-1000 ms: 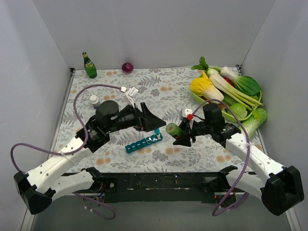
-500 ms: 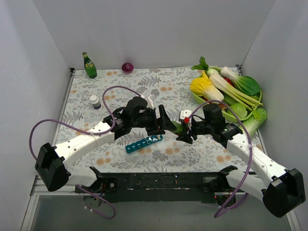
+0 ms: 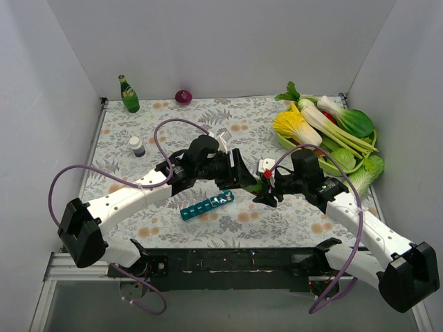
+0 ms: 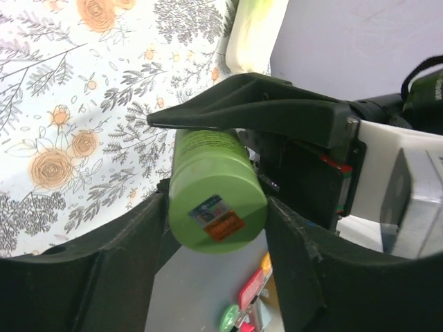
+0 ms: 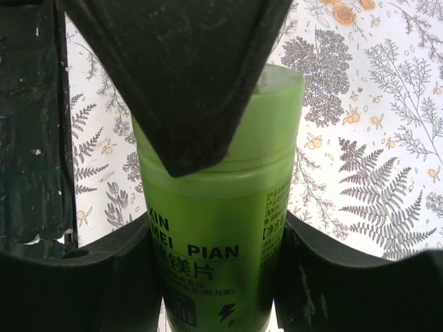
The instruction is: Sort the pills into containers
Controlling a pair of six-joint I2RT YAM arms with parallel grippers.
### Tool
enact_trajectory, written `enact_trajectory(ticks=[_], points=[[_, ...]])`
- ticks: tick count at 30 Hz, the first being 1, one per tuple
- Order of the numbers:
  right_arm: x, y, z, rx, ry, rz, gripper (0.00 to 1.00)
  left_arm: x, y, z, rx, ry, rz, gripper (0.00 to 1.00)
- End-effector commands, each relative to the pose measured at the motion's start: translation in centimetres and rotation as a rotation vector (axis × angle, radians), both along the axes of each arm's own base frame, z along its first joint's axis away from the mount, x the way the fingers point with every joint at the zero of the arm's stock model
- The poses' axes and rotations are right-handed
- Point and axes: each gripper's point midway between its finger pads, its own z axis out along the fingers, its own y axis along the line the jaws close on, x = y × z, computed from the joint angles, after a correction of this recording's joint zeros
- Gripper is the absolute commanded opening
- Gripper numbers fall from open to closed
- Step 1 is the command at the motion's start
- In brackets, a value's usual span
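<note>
Two pincers on one jar [image 5: 220, 207], mid-table [image 3: 228, 131].
R pincer [image 5: 220, 270] pinches jar; L pincer [image 4: 216, 214] flanks it, grip unclear. Strip [image 3: 207, 205] near-left, veg [image 3: 325, 131] far right.

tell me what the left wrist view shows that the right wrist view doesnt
Only the left wrist view: the green jar seen end-on, its flat end bearing a small sticker, with the white right arm behind. Only the right wrist view: the printed lettering on the jar's side. Both: the jar clamped by the left end effector and the right end effector, above the floral cloth.
</note>
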Motion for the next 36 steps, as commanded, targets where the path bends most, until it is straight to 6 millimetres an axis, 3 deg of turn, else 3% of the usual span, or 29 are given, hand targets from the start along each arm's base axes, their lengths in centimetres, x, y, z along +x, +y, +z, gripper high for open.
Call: enact_trajectory(ticks=[1, 2, 3, 6, 9, 11, 13, 17, 19, 20, 21, 22, 23, 24, 25, 30, 31, 33, 36], points=[[0.1, 0.5, 2.1, 0.045, -0.055, 0.014, 0.01, 0.9, -1.0, 1.7, -0.005, -0.100, -0.030, 0.52], [0.1, 0.5, 2.0, 0.046, -0.052, 0.014, 0.01, 0.8, -1.0, 1.6, -0.003, -0.109, -0.045, 0.43], [0.0, 0.5, 2.1, 0.049, -0.052, 0.015, 0.01, 0.7, -1.1, 1.3, 0.004, -0.118, -0.068, 0.23], [-0.5, 0.7, 2.1, 0.069, -0.021, 0.029, 0.01, -1.1, -1.2, 1.0, 0.002, -0.205, -0.234, 0.01], [-1.7, 1.3, 2.4, 0.125, 0.063, 0.070, 0.01, -3.9, -0.7, 0.9, -0.030, -0.380, -0.468, 0.00], [-2.8, 1.7, 2.6, 0.168, 0.165, 0.090, 0.01, -5.5, 0.1, 1.6, -0.053, -0.594, -0.630, 0.00], [-4.4, 2.3, 3.5, 0.237, 0.236, 0.181, 0.01, -8.1, 0.9, 3.2, -0.141, -0.791, -0.785, 0.00], [-7.3, 2.8, 5.0, 0.334, 0.444, 0.325, 0.01, -7.2, 1.7, 2.9, -0.089, -1.173, -0.892, 0.00], [-7.7, 2.8, 5.3, 0.354, 0.511, 0.339, 0.01, -6.2, 1.7, 2.8, -0.039, -1.254, -0.902, 0.00], [-7.9, 2.8, 5.2, 0.357, 0.523, 0.346, 0.01, -5.8, 1.7, 2.7, -0.021, -1.276, -0.900, 0.03], [-7.9, 2.8, 5.2, 0.358, 0.529, 0.343, 0.01, -5.4, 1.6, 3.0, -0.010, -1.292, -0.888, 0.17], [-7.9, 2.8, 5.1, 0.356, 0.529, 0.340, 0.01, -4.3, 1.4, 3.6, 0.021, -1.312, -0.822, 0.40], [-7.7, 2.8, 4.9, 0.355, 0.515, 0.330, 0.01, -3.9, 1.6, 4.9, 0.014, -1.325, -0.754, 0.61], [-7.6, 2.8, 4.9, 0.352, 0.497, 0.322, 0.01, -4.1, 1.8, 5.0, -0.011, -1.270, -0.710, 0.87], [-7.5, 2.7, 4.3, 0.336, 0.474, 0.316, 0.01, -4.2, 1.8, 6.2, -0.054, -1.284, -0.670, 0.97], [-6.1, 2.7, 4.1, 0.300, 0.348, 0.259, 0.01, -6.7, 3.9, 10.4, -0.234, -1.171, -0.495, 0.98], [-5.8, 2.7, 4.1, 0.297, 0.323, 0.252, 0.01, -7.0, 4.2, 10.2, -0.261, -1.056, -0.449, 0.98], [-5.3, 2.5, 3.6, 0.271, 0.302, 0.224, 0.01, -5.8, 4.7, 10.4, -0.253, -0.933, -0.305, 0.98], [-4.6, 2.5, 3.3, 0.248, 0.267, 0.195, 0.01, -4.6, 5.0, 9.1, -0.223, -0.653, -0.144, 0.98]])
